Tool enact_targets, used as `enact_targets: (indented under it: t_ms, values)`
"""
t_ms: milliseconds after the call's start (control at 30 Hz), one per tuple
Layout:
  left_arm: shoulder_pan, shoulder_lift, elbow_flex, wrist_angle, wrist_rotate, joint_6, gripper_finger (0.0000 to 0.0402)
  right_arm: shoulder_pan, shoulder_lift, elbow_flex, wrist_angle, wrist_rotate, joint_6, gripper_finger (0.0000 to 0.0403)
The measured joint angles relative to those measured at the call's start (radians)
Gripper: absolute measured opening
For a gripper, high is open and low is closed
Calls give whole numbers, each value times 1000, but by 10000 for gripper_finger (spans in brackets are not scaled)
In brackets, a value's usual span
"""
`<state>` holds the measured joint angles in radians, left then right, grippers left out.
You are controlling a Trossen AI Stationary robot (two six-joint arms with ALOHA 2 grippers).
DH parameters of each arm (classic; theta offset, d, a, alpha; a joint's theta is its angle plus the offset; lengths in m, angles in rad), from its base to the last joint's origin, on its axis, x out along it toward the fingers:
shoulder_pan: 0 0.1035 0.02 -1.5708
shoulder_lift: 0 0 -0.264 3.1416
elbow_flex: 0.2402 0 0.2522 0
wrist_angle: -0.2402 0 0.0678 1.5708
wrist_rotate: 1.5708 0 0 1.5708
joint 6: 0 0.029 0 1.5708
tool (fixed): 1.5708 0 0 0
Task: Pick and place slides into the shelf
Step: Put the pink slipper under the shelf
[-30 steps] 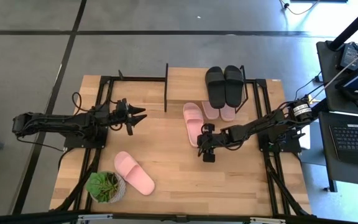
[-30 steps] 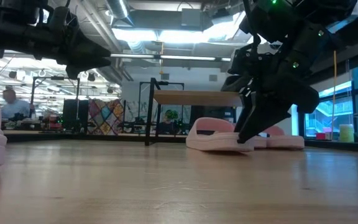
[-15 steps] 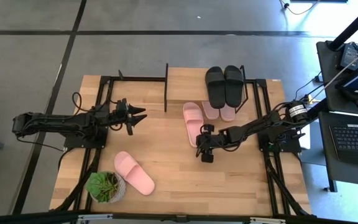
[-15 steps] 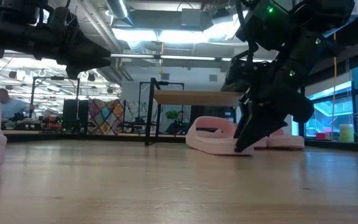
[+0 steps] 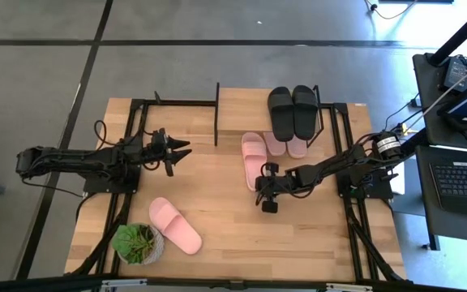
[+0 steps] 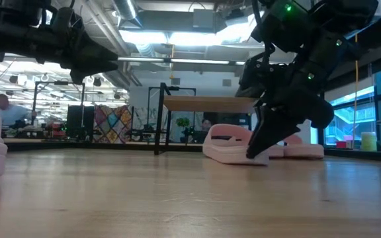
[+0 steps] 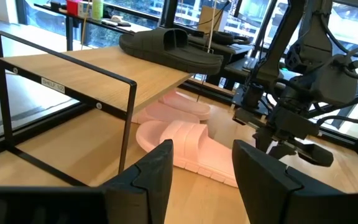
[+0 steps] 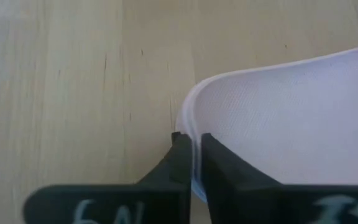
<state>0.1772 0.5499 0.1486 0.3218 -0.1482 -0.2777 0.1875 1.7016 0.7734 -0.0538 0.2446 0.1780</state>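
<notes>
A light pink slide (image 5: 253, 159) lies on the table just in front of the shelf (image 5: 244, 109), and my right gripper (image 5: 263, 191) is shut on its near end. Two black slides (image 5: 292, 109) sit on the shelf's plank, with pink slides (image 5: 287, 147) under it. Another pink slide (image 5: 175, 225) lies near the front left. My left gripper (image 5: 183, 152) hovers open above the table's left half, touching nothing. Its wrist view looks at the shelf (image 7: 98, 68) and the held slide (image 7: 185, 142). My right gripper pinches the thin rim at the slide's near end (image 8: 192, 144) between its two fingers (image 8: 180, 155). The fingers come slanting down from the table's right side (image 6: 258, 144). The slide (image 6: 233, 144) still lies with its sole on the table.
A small potted green plant (image 5: 135, 242) stands at the front left corner beside the loose pink slide. The shelf's black legs (image 7: 127, 118) stand close to the held slide. Black arm mounts run along both table sides. Bare wood lies in the middle and front right.
My right gripper has shut on the near end of the pink slide. The slide has slid a little along the table toward its right edge.
</notes>
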Motion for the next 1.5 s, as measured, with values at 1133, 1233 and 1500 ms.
enact_targets:
  t_ms: [1133, 1233, 1500]
  values:
    - [0, 0, 0, -133, -77, 1, 157, -241, 2, 188, -95, 59, -390, 15]
    - [0, 0, 0, -152, -76, 1, 157, -248, 10, 188, -72, 52, -392, 15]
    - [0, 0, 1, -180, -78, 1, 157, -283, 86, 188, -60, 50, -396, 15]
